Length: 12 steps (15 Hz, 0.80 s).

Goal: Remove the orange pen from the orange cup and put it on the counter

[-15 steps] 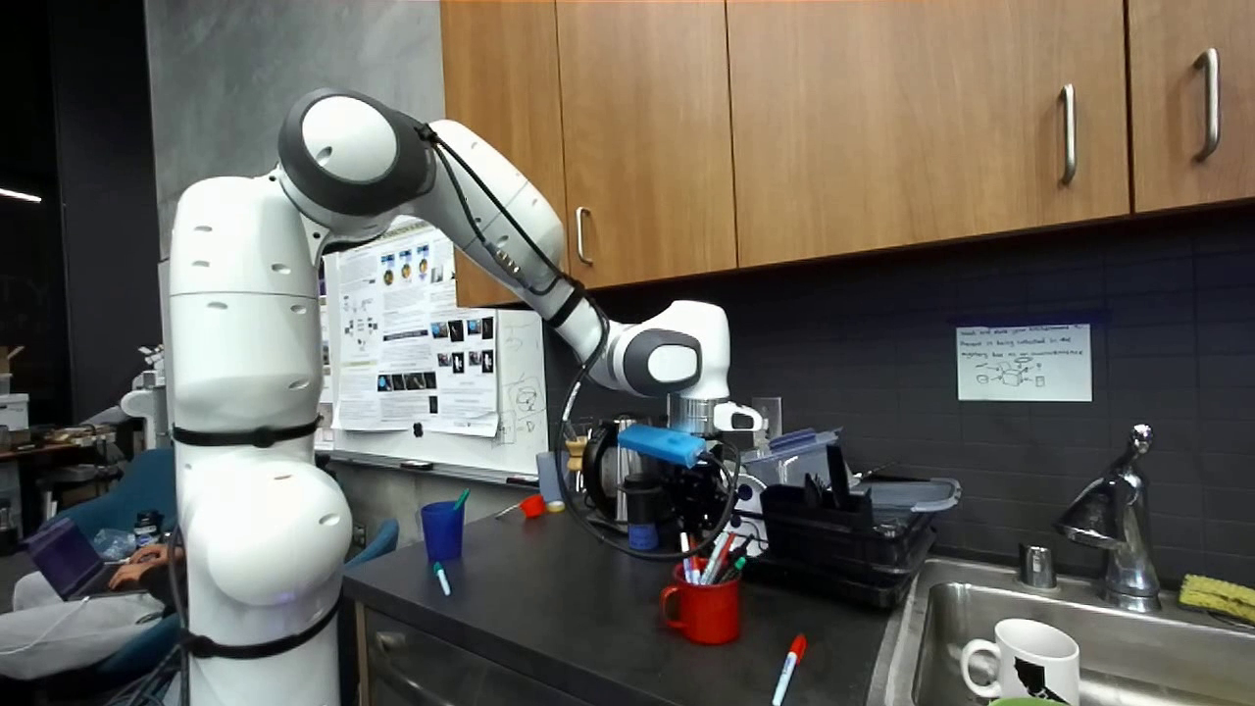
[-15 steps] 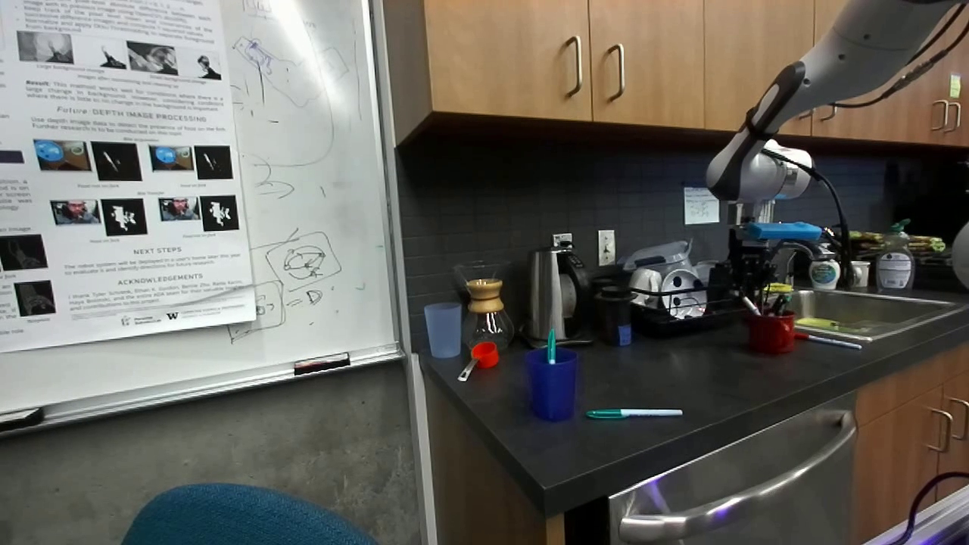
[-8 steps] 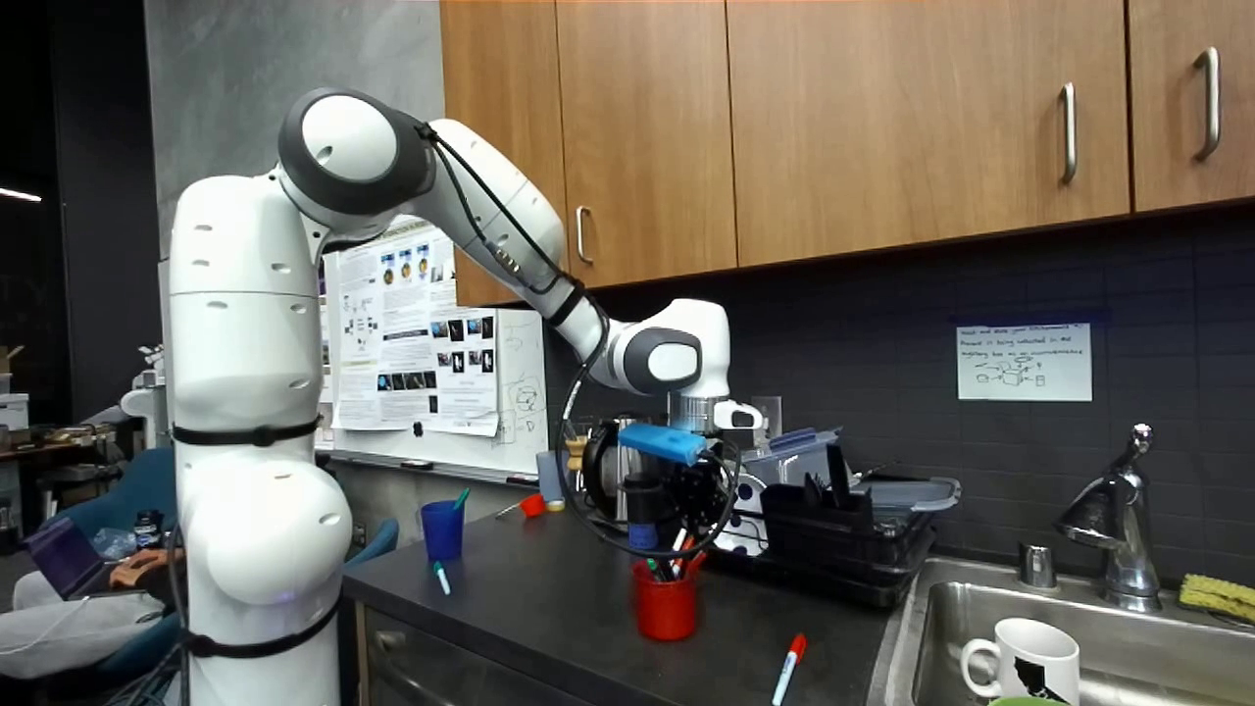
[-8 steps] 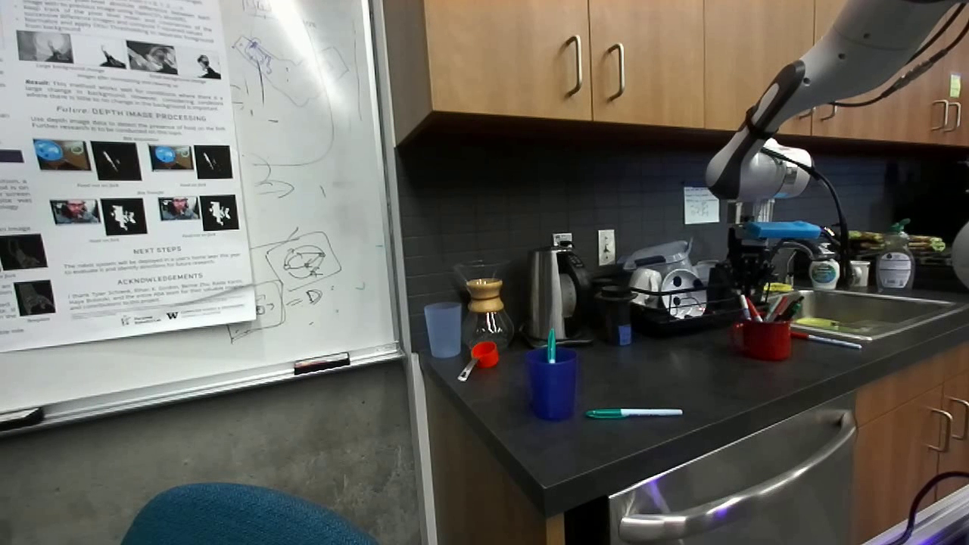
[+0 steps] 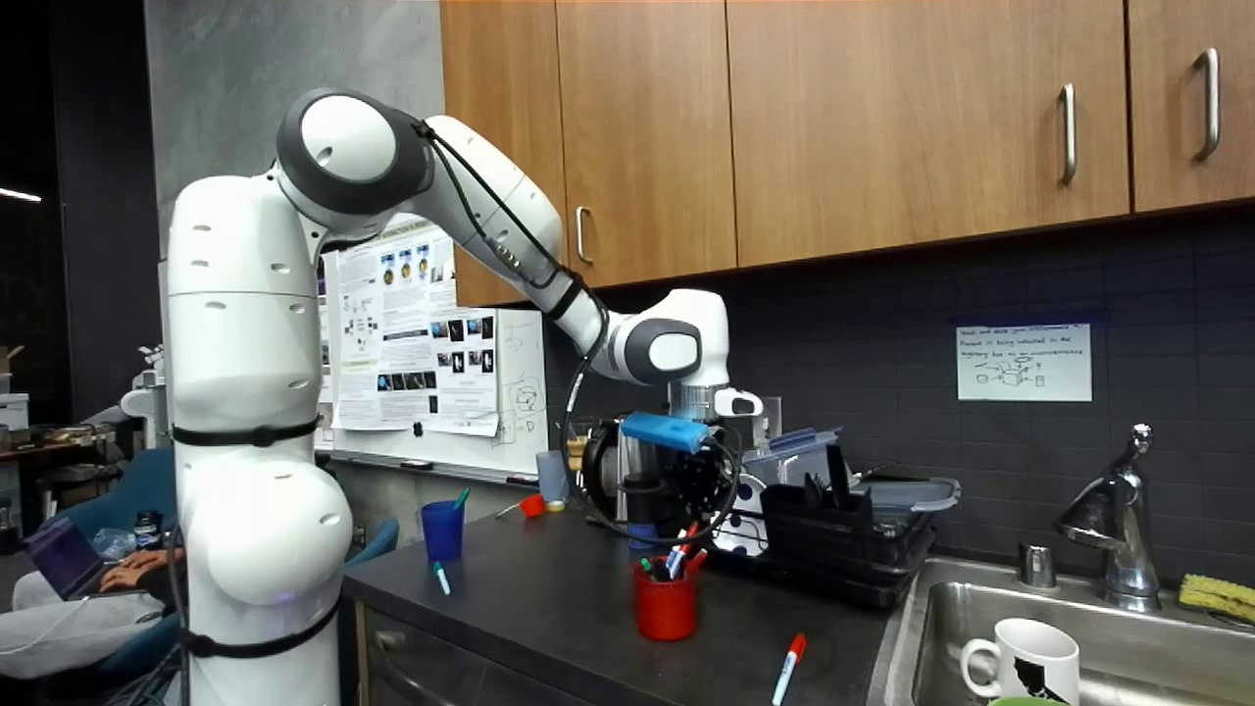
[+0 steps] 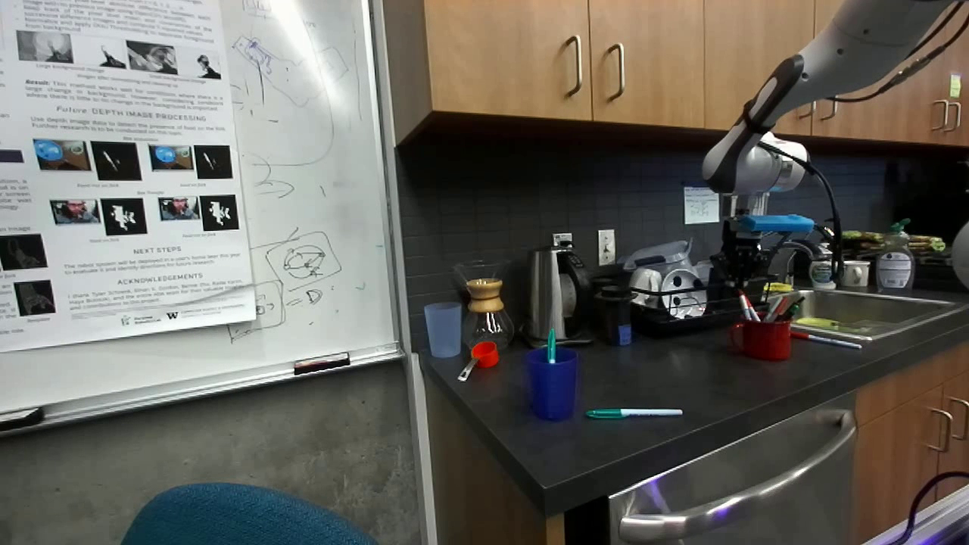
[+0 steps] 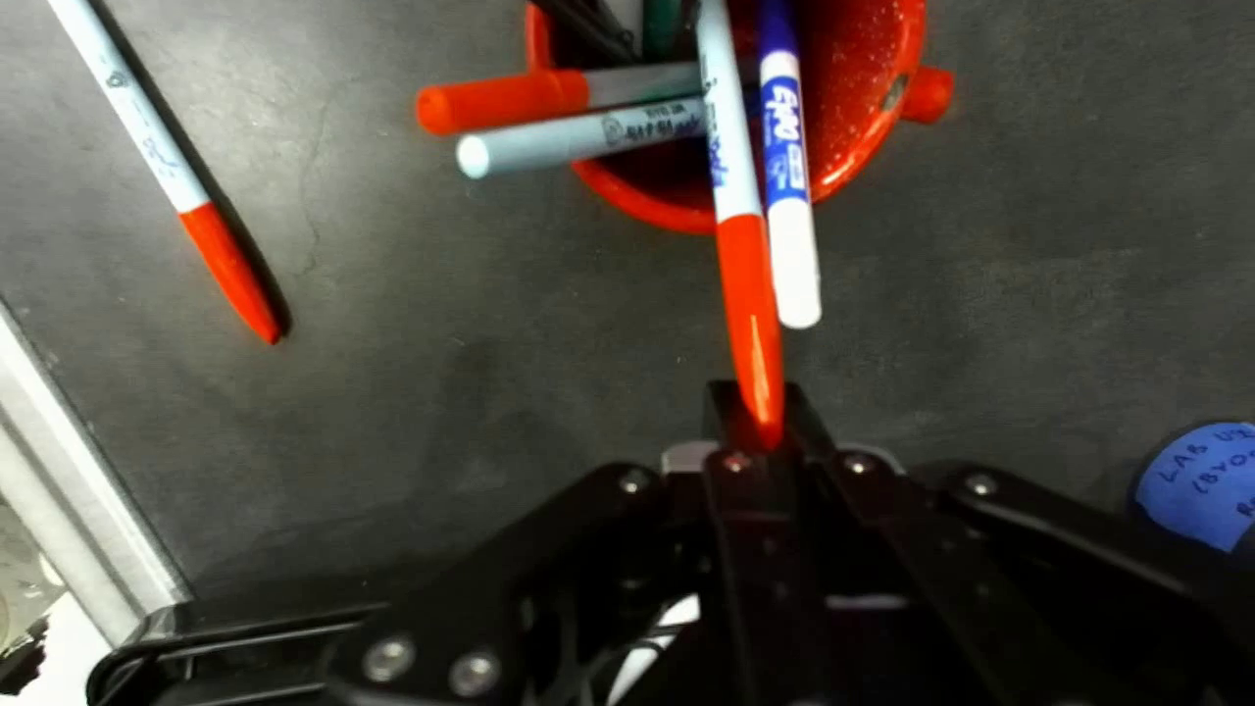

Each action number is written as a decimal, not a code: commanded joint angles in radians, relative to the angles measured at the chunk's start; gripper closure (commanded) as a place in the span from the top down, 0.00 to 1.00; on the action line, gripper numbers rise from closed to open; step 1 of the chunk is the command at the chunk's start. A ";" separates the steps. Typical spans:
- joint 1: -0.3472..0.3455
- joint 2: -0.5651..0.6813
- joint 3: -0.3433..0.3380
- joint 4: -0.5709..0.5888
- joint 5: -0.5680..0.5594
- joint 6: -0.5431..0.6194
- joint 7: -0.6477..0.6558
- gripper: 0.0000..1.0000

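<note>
Tool (image 7: 761, 417): pinching the orange pen (image 7: 738, 230) by its cap
Pen's barrel: reaching into the orange cup (image 5: 667, 610)
Cup: on the table (image 5: 549, 588)
Wrist view: cup at tool's 12 o'clock, loose red-capped marker (image 7: 170, 167) at 10

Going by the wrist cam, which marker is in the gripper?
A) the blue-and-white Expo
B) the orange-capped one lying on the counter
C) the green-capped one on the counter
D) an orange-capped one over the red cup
D: the gripper is closed on the cap of the orange-capped marker whose barrel runs back over the red cup.
</note>
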 commanded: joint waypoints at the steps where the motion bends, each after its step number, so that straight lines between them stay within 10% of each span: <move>1: 0.000 -0.054 0.011 0.009 0.005 -0.008 -0.020 0.02; 12: 0.087 -0.299 0.042 0.050 0.049 -0.272 -0.109 0.02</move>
